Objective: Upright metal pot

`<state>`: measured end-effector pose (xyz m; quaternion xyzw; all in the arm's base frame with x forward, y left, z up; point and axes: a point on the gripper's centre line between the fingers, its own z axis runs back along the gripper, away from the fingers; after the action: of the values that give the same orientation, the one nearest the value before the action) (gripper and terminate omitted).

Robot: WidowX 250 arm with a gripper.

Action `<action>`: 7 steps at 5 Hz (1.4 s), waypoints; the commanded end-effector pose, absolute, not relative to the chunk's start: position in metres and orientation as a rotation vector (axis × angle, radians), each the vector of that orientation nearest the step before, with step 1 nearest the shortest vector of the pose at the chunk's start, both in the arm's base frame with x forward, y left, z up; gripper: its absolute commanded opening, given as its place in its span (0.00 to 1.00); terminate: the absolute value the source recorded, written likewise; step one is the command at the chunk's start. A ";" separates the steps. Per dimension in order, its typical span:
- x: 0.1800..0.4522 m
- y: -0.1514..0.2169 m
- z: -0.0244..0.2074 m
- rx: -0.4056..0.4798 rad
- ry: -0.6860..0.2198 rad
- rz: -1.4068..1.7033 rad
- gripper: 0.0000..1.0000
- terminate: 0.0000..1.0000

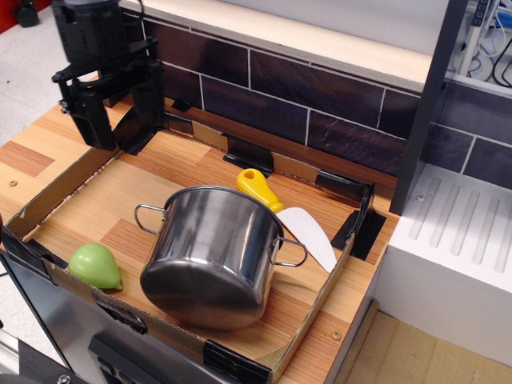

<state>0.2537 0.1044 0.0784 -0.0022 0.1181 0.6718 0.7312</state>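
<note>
The metal pot (212,256) is large and shiny. It lies tipped over in the cardboard tray (56,196), with its flat base facing the front and its rim toward the back wall. Its two wire loop handles stick out left and right. My black gripper (126,132) hangs open and empty above the tray's back left corner, well apart from the pot. Its two fingers (94,120) point down.
A green pear-shaped toy (94,266) lies at the tray's front left, beside the pot. A yellow-handled white toy knife (288,216) lies behind the pot on the right. A dark tiled wall (280,88) runs along the back. A white drainer (460,240) stands to the right.
</note>
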 end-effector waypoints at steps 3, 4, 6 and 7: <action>0.212 0.050 0.095 0.049 0.497 1.472 1.00 0.00; 0.212 0.048 0.088 0.080 0.545 1.480 1.00 0.00; 0.213 0.047 0.072 0.108 0.557 1.457 1.00 0.00; 0.216 0.045 0.068 0.117 0.594 1.339 1.00 0.00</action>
<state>0.2087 0.0413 0.0563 0.0609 0.2927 0.6058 0.7373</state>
